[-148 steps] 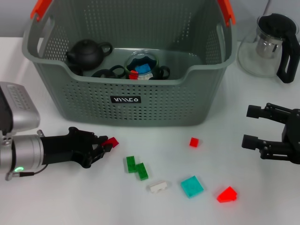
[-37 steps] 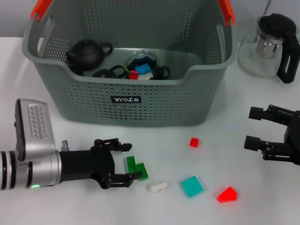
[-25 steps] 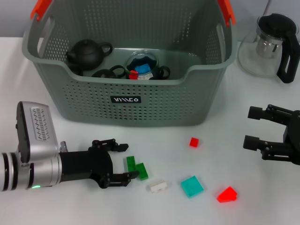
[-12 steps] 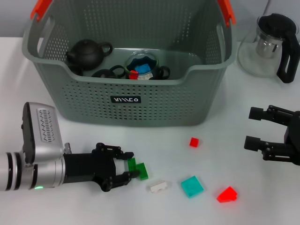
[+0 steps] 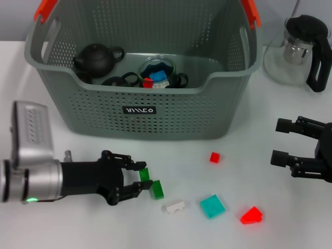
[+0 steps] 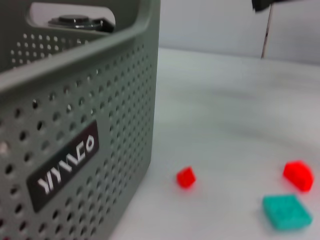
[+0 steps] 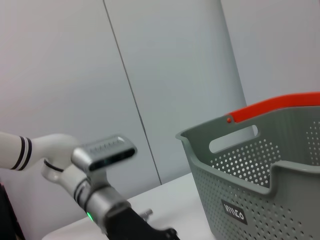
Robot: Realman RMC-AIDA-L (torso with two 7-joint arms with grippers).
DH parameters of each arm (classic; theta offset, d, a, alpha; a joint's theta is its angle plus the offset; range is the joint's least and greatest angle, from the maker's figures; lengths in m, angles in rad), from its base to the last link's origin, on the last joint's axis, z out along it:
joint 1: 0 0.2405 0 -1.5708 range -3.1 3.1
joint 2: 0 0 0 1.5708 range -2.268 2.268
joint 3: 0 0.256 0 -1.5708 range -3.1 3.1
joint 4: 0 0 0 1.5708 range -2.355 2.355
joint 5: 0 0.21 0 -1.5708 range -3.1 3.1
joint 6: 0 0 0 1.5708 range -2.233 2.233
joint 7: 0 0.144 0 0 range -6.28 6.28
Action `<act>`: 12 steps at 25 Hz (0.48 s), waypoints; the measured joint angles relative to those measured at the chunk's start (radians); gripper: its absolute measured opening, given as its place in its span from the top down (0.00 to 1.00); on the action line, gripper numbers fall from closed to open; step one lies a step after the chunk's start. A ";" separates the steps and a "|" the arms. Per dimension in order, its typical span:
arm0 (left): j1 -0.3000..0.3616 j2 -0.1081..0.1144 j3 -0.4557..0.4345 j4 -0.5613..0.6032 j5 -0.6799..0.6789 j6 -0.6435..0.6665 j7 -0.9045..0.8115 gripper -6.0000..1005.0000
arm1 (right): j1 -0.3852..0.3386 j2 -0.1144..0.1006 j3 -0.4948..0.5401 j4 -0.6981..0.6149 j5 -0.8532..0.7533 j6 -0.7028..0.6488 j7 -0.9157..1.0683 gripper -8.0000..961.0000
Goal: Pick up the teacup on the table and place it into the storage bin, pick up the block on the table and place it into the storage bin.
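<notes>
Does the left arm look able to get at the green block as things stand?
Probably yes: the left tool lies low on the table, its fingers already closed on the near end of the green block.

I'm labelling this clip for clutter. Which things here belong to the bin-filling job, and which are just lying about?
Job:
storage bin
green block, at the left gripper
small red cube
white block
teal tile
red wedge

Lying about:
glass teapot

Right gripper idle.
</notes>
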 joint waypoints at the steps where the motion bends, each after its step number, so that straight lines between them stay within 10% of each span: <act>1: 0.002 0.004 -0.008 0.018 0.000 0.037 -0.031 0.60 | 0.000 0.000 0.000 0.000 0.000 0.000 0.001 0.05; 12: -0.079 0.083 -0.243 -0.025 -0.148 0.568 -0.208 0.56 | 0.002 0.000 0.000 0.000 0.000 0.001 0.008 0.05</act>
